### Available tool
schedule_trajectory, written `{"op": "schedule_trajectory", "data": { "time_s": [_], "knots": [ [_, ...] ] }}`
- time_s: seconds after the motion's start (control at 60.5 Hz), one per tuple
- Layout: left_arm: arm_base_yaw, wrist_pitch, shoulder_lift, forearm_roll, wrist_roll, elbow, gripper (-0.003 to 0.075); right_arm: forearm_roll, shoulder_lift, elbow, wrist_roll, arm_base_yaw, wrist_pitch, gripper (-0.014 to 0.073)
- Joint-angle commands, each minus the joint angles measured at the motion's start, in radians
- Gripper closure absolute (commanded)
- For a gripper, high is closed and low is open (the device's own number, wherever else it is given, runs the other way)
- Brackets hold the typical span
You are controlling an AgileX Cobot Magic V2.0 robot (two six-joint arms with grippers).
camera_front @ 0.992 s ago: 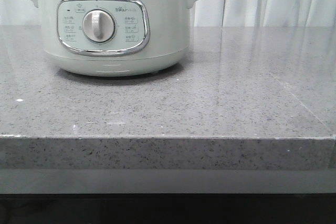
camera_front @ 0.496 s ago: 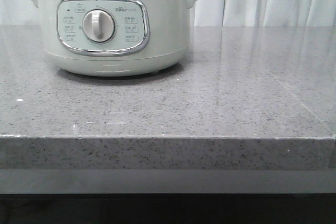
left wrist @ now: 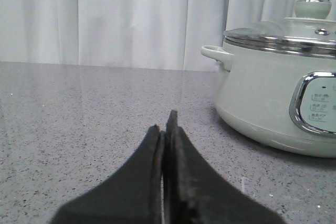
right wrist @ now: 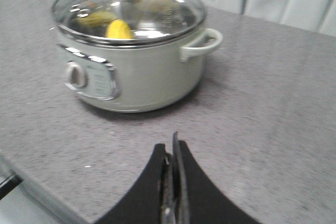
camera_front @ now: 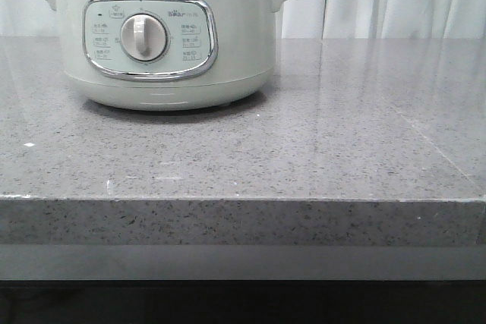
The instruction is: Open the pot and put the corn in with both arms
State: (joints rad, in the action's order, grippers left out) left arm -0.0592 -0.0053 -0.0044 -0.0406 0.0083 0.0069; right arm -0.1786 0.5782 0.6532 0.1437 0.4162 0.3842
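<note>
Left claw point(left wrist: 165, 129) and right claw point(right wrist: 172, 150) both have fingers pressed together, holding nothing.

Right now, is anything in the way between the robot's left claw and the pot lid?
Nothing visible. Only bare countertop lies between the left gripper and the pot; its lid is on.

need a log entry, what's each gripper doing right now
left gripper: closed, holding nothing
right gripper: closed, holding nothing
</note>
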Motion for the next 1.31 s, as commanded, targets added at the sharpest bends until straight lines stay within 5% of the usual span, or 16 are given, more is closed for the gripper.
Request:
{"op": "schedule_trajectory", "data": {
  "time_s": [0.0, 0.281, 0.661, 1.289],
  "knots": [
    [0.002, -0.083, -0.020, -0.001, -0.008, 0.006, 0.0741, 0.007, -0.096, -0.041, 0.003, -0.072, -0.121, 0.0661],
    [0.002, -0.083, -0.020, -0.001, -0.008, 0.006, 0.0741, -0.004, -0.411, -0.391, 0.002, -0.295, -0.364, 0.0661],
    [0.002, -0.083, -0.020, -0.001, -0.008, 0.006, 0.0741, -0.004, -0.614, -0.679, 0.001, -0.338, -0.483, 0.0661],
    [0.002, -0.083, -0.018, -0.001, -0.008, 0.006, 0.0741, -0.004, -0.612, -0.680, 0.001, -0.357, -0.442, 0.0661]
  ]
}}
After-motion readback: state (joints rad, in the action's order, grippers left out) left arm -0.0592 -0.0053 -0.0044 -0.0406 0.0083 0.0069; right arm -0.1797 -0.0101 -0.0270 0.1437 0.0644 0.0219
